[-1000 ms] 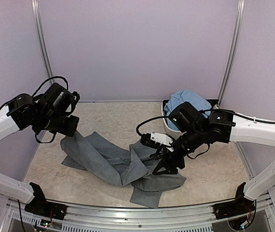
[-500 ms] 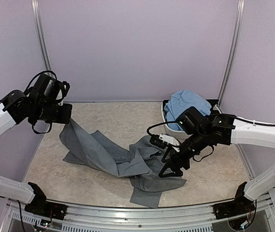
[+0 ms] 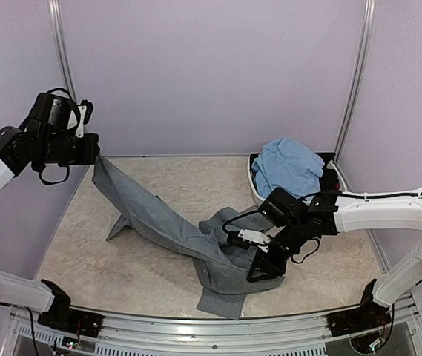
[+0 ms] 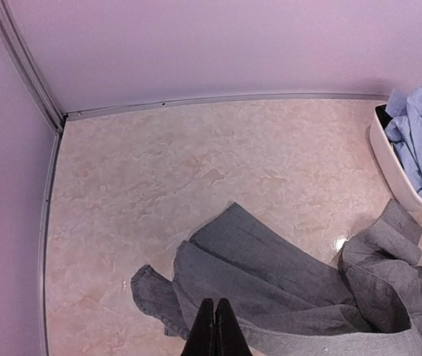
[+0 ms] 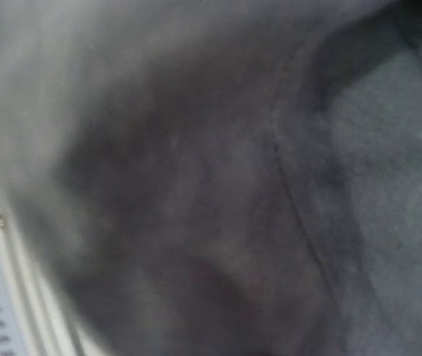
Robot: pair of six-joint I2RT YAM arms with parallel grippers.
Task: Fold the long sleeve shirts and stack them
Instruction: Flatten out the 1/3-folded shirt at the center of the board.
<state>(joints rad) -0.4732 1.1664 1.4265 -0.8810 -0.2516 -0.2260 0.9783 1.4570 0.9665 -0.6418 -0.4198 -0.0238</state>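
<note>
The slate grey long sleeve shirt point(image 3: 166, 219) stretches from the far left down to a crumpled heap at the table's front middle. My left gripper point(image 3: 96, 153) is raised at the far left, shut on one end of it; in the left wrist view the black fingertips point(image 4: 216, 330) meet over the grey cloth point(image 4: 285, 274). My right gripper point(image 3: 265, 268) is pressed into the heap. Blurred grey fabric point(image 5: 359, 222) fills the right wrist view and hides its fingers. The light blue shirt point(image 3: 288, 167) is bundled in the white basin point(image 3: 259, 194) at the back right.
The basin point(image 4: 392, 167) with the blue shirt point(image 4: 418, 141) stands close to the right wall. Purple walls enclose the table on three sides. A metal rail point(image 3: 218, 326) runs along the near edge. Bare marble tabletop point(image 3: 188, 182) lies behind the grey shirt.
My left gripper has risen and moved back-left, pulling the grey shirt taut off the table. My right gripper has moved down and nearer, into the crumpled part of the shirt.
</note>
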